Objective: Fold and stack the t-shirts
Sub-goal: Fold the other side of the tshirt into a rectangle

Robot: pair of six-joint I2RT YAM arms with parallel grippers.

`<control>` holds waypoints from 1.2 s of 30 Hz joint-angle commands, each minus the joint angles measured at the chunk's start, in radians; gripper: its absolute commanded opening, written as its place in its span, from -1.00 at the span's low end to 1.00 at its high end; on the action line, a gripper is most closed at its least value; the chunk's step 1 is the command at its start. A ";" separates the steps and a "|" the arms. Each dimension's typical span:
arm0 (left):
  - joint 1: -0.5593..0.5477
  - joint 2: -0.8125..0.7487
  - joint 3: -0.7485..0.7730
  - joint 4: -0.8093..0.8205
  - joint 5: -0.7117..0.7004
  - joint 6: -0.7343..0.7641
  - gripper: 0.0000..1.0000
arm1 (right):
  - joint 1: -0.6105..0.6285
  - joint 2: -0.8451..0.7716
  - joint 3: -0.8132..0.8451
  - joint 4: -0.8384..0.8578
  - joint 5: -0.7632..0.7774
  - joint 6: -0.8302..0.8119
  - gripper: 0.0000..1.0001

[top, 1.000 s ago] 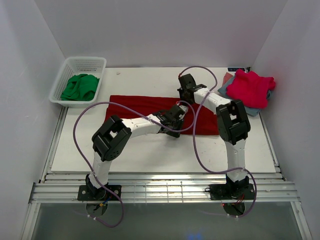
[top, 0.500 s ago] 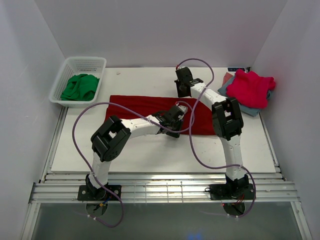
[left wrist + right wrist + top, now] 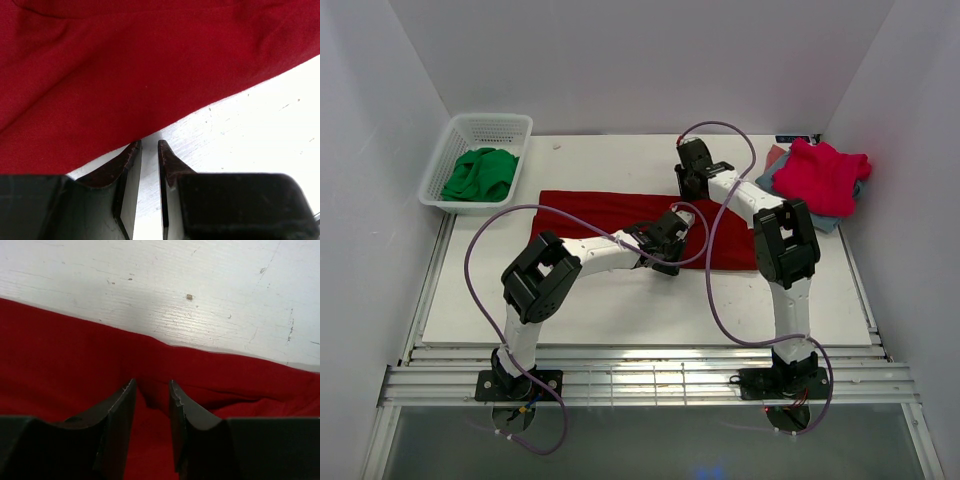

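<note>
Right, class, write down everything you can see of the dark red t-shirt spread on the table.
The dark red t-shirt is plain soft cloth, lying flat in a long band across the middle of the white table, with slight creases. The right gripper is open over a pucker near its far edge. The left gripper has its nearly closed fingers at the near hem, grip unclear.

A: What's in the middle of the tabletop point(image 3: 620, 300)?
B: A spread shirt point(image 3: 590, 212), lying left to right. The left arm's jaws sit at its near edge, the right arm's jaws at its far edge.
A: And the corners?
B: Far left, a basket point(image 3: 490, 118) with a cloth bundle point(image 3: 480, 172) in it. Far right, folded shirts point(image 3: 827, 221), and a top shirt point(image 3: 820, 175) resting on them. Both lie beyond the spread shirt's ends, toward the back.
</note>
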 commanded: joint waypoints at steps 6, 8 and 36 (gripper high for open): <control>-0.002 0.003 -0.035 -0.071 -0.001 -0.004 -0.38 | -0.005 -0.062 -0.046 0.014 -0.061 0.008 -0.24; -0.002 0.002 -0.035 -0.070 -0.001 -0.005 -0.38 | -0.005 -0.054 -0.048 0.000 -0.073 0.012 -0.25; -0.002 -0.023 -0.053 -0.070 -0.022 -0.013 -0.39 | -0.005 0.007 -0.043 -0.051 -0.107 0.015 -0.44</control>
